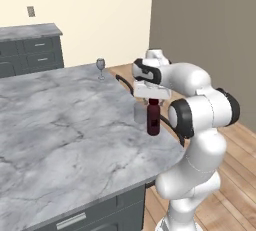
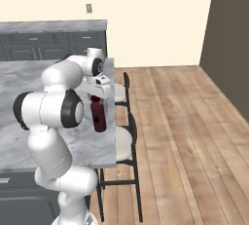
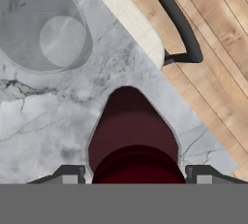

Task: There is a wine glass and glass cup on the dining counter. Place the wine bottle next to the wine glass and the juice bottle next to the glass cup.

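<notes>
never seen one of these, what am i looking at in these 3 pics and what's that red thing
It is a white robot arm in a computer-drawn kitchen. Two pictures come from cameras behind the arm, left and right. The third looks straight down from its hand. Its end effector sits at the cap of the red thing, a stout maroon juice bottle, fingers either side, on the marble dining counter. A clear glass cup stands beside the bottle. A wine glass stands at the far edge. A stool sits alongside.
</notes>
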Tool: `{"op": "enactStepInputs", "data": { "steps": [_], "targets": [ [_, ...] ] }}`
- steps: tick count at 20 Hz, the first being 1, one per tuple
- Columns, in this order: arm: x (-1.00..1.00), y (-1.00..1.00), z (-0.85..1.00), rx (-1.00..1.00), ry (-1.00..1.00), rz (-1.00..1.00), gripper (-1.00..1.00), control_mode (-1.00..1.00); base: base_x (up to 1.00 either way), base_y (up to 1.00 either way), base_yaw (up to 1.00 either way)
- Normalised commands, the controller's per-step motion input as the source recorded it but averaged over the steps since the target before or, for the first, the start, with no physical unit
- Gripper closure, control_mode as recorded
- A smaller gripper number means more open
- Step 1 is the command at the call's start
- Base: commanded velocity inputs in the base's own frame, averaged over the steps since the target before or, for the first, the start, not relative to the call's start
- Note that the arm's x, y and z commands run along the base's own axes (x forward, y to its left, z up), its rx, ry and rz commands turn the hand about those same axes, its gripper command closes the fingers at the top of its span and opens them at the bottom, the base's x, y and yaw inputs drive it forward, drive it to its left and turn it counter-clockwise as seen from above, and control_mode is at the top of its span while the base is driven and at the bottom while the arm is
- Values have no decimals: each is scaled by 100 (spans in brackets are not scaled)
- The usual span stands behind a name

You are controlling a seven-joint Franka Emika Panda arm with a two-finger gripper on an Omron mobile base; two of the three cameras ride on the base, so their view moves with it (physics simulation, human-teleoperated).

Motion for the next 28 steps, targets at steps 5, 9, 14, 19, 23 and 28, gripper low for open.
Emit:
{"op": "enactStepInputs", "data": {
  "steps": [5, 9, 14, 19, 23, 28],
  "targets": [
    [-13, 0, -34, -3, -4, 0, -100, -100, 0, 0, 0],
    [-10, -4, -27, 0, -1, 0, -100, -100, 0, 0, 0],
    [-2, -2, -11, 0, 0, 0, -100, -100, 0, 0, 0],
    [-3, 0, 0, 1, 0, 0, -100, -100, 0, 0, 0],
    [-6, -4, 0, 0, 0, 0, -100, -100, 0, 0, 0],
    [-13, -1, 2, 0, 0, 0, -100, -100, 0, 0, 0]
  ]
}}
